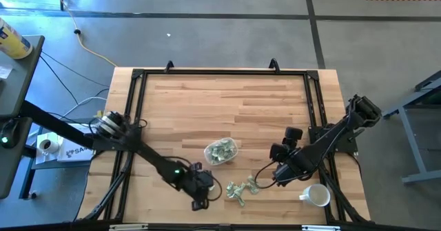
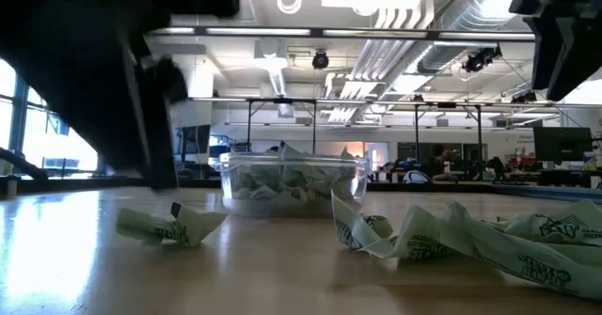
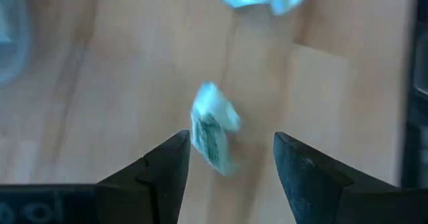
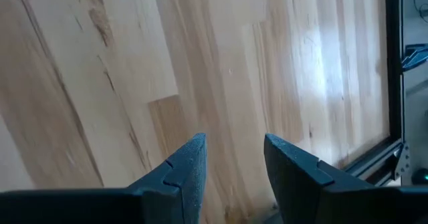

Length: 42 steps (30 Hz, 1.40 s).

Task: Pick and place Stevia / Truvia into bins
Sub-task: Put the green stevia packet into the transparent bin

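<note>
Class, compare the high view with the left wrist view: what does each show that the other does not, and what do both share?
Only the high view shows the white mug, the right gripper and the packet-filled clear bin whole. Only the left wrist view shows the left gripper open around a single Stevia packet, one finger beside it. Both show the wooden table and loose packets lying on it.

Crumpled green-white packets (image 1: 241, 189) lie beside the packet-filled clear tub (image 1: 221, 151).

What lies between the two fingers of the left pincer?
In the left wrist view, one sweetener packet shows between the open fingers of the left pincer, close to one finger, with bare wooden table around it.
</note>
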### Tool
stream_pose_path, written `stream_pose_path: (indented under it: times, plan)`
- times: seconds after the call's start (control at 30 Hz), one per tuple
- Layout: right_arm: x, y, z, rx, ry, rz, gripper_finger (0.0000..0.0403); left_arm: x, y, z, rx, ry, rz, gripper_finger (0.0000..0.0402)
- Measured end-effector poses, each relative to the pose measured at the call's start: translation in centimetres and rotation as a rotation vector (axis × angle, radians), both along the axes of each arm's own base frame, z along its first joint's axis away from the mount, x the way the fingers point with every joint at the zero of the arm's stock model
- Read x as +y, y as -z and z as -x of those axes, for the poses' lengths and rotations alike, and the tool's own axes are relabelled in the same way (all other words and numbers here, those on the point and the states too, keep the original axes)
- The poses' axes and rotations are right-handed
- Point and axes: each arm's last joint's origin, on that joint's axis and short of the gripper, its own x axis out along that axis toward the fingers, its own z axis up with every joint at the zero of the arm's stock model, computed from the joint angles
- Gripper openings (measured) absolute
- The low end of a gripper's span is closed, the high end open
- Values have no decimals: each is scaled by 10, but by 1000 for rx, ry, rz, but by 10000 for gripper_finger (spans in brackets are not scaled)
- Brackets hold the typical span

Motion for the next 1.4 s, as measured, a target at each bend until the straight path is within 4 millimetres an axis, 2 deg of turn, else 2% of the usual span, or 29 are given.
stream_pose_path:
  times: [0.23,0.33,0.43,0.67,0.7,0.77,0.87,0.93,1.03,1.1,1.2,1.3,1.4]
  plan:
    - [4,0,3,17,-19,-20,142,9,18,-9,35,-97,-9,249]
    - [5,0,4,13,-19,-19,142,11,20,-10,47,-72,-12,226]
    - [5,0,4,10,-21,-15,142,11,20,-9,51,-38,-53,178]
    - [4,-1,4,-14,-19,18,142,19,20,-8,87,-23,-96,26]
    - [4,-1,4,-15,-19,19,142,20,16,-6,104,-16,-83,21]
    - [4,-1,4,-16,-18,19,142,26,9,-4,118,-19,-64,25]
    - [3,-1,4,-30,-3,35,142,39,-24,-3,50,-29,-22,39]
    - [2,-2,4,-43,5,50,142,52,-46,-4,-20,-35,-9,32]
    - [2,-2,4,-57,3,64,142,78,-61,-11,-83,-54,-48,21]
    - [1,-2,3,-67,5,74,142,98,-63,-19,-105,-70,-72,21]
    - [-2,-2,0,-76,19,72,142,126,-53,-33,-93,-95,-70,33]
    - [-3,-2,-3,-82,30,53,142,147,-42,-38,-42,-142,-66,71]
    - [-1,-1,-5,-94,38,9,142,155,-43,-40,-34,-158,-26,115]
